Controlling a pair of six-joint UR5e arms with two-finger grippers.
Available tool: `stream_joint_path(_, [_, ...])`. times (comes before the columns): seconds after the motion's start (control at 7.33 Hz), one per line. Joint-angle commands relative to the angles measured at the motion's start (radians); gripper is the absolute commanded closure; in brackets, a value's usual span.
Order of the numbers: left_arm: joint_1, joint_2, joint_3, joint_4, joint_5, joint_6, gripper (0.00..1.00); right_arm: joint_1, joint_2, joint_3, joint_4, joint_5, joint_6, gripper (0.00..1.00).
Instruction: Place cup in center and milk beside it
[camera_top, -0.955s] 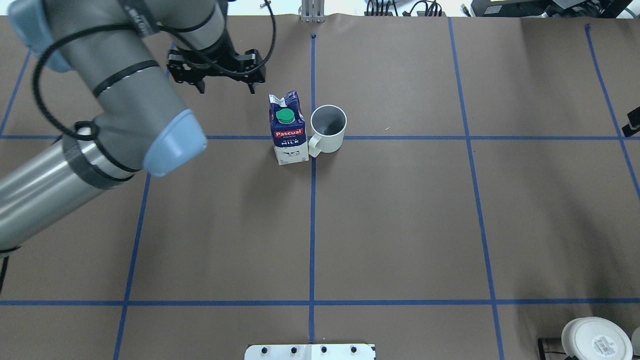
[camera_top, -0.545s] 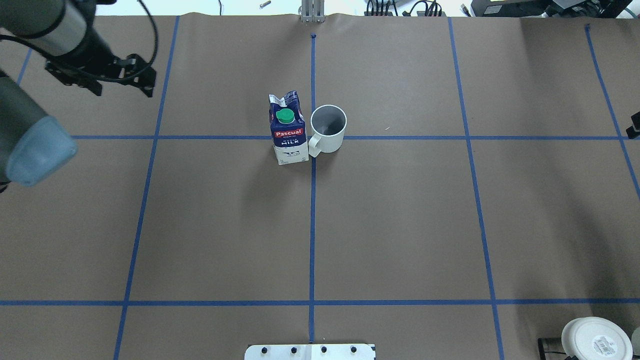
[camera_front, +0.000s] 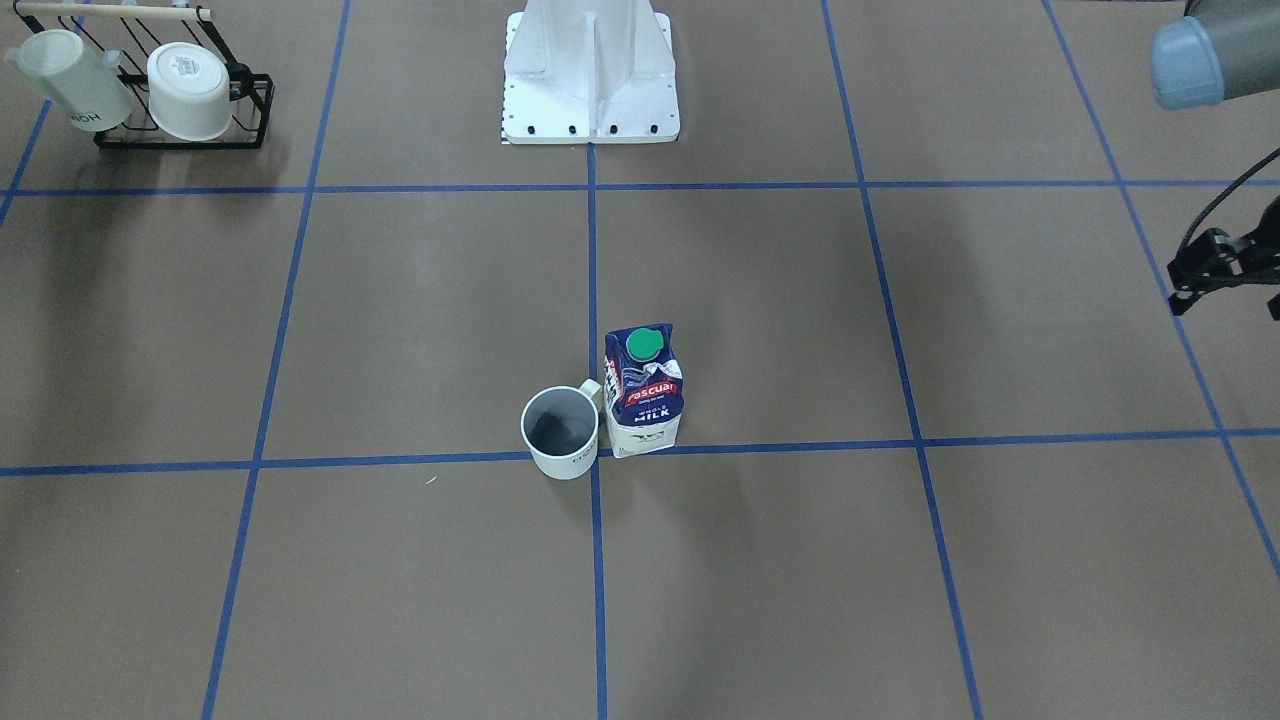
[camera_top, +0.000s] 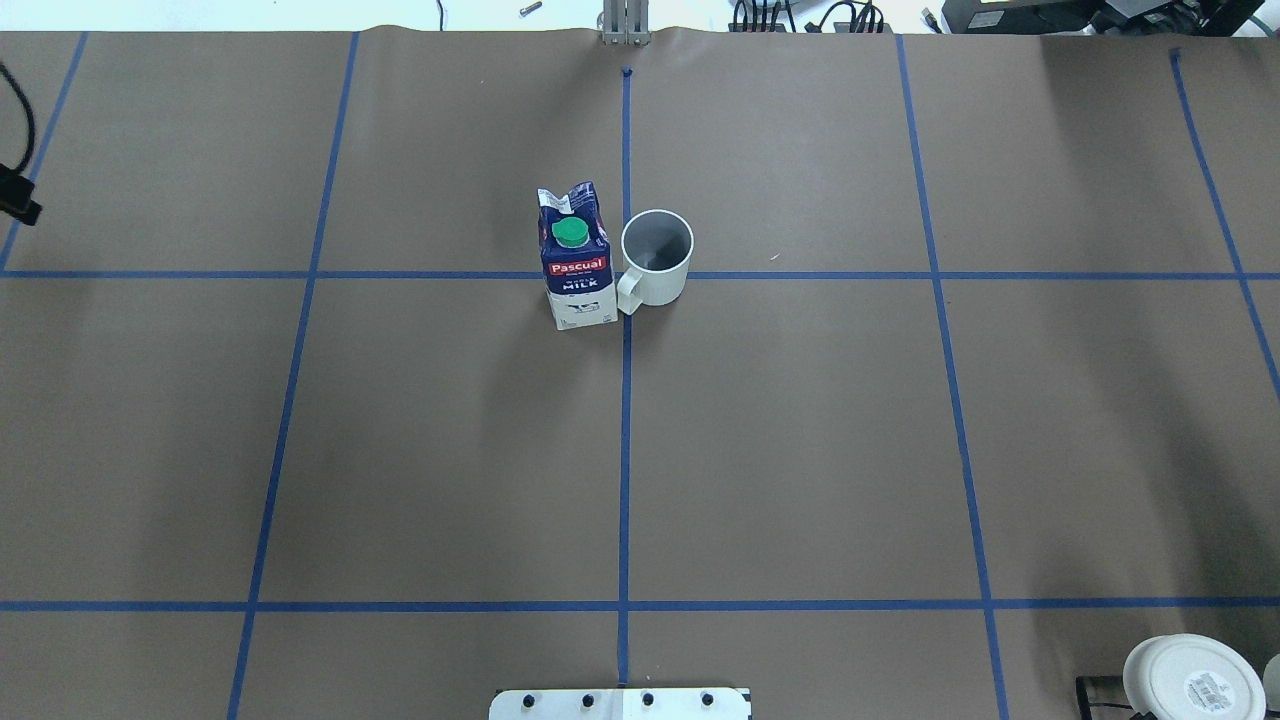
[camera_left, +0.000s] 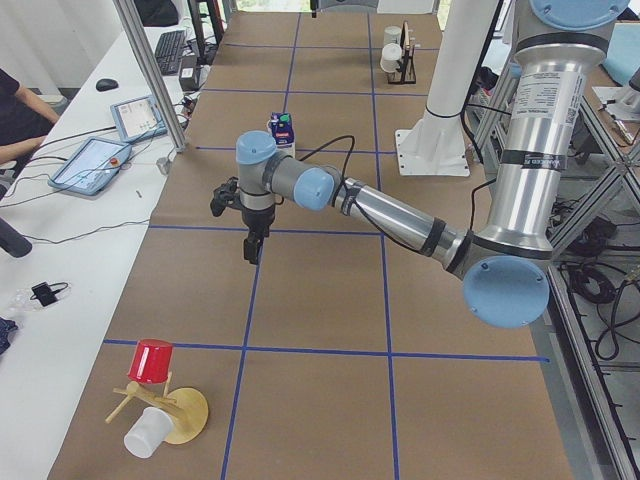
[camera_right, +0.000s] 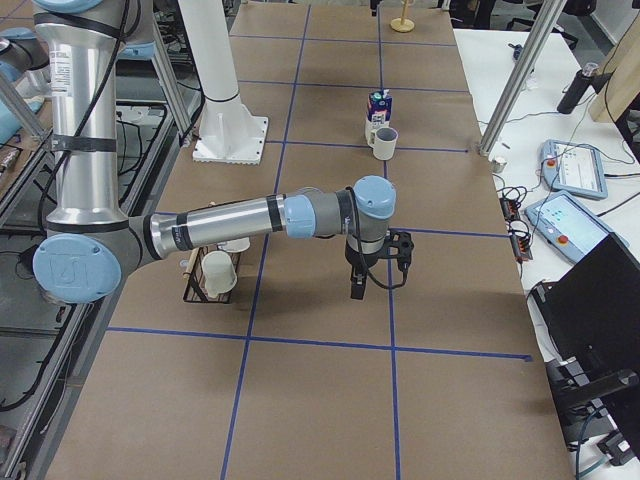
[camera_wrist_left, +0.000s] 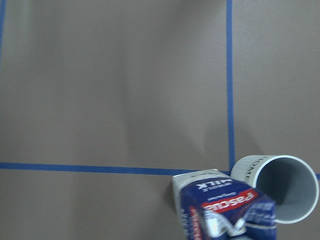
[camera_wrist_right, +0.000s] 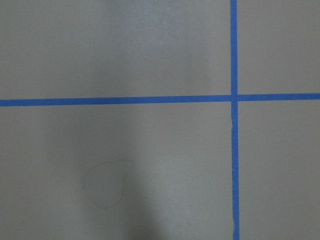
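The cup (camera_top: 657, 256), a white mug with a dark grey inside, stands upright at the table's centre cross of blue tape. The milk (camera_top: 575, 262) stands upright right beside it, against the handle side. Both also show in the front view, cup (camera_front: 560, 432) and milk (camera_front: 645, 400), and in the left wrist view, cup (camera_wrist_left: 280, 187) and milk (camera_wrist_left: 225, 210). My left gripper (camera_front: 1228, 298) hangs open and empty far off to my left, well away from both. My right gripper (camera_right: 358, 282) hovers over bare table far to my right; it is open.
A black wire rack (camera_front: 170, 95) with two tilted white mugs stands near my right side. A wooden stand with a red cup (camera_left: 152, 362) and a white cup sits at the table's left end. The robot's white base (camera_front: 590, 70) is at the near middle.
My left arm has swung away from the milk, leftward, almost out of the overhead view. The right gripper's tip has left the overhead view's right edge. Cup and milk have not moved.
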Motion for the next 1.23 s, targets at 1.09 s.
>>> stream_joint_path(1.09, [-0.272,0.084,0.243,-0.002,-0.175,0.186,0.02,0.098,0.024,-0.128,0.002,0.022,-0.111,0.0])
